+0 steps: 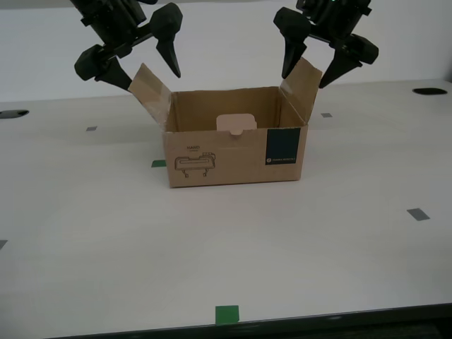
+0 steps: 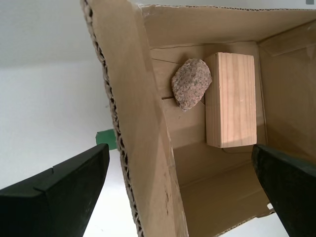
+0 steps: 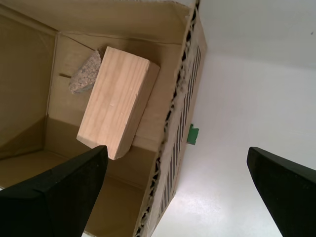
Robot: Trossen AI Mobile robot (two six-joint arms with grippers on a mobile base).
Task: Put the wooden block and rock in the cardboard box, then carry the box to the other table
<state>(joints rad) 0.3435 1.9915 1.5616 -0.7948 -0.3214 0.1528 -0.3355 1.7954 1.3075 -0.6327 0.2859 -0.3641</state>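
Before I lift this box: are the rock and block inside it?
Yes. Both wrist views show the rock and the wooden block lying side by side on the cardboard box floor.

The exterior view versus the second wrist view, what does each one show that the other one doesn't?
Only the exterior view shows the cardboard box from the front, with its dark teal label and line drawing, both open grippers straddling its raised flaps, and grey tape marks on the table.

Only the second wrist view shows the inside: the rock lying beside the wooden block on the box floor.

Both show the box, my second gripper open across one flap, and the pale table.
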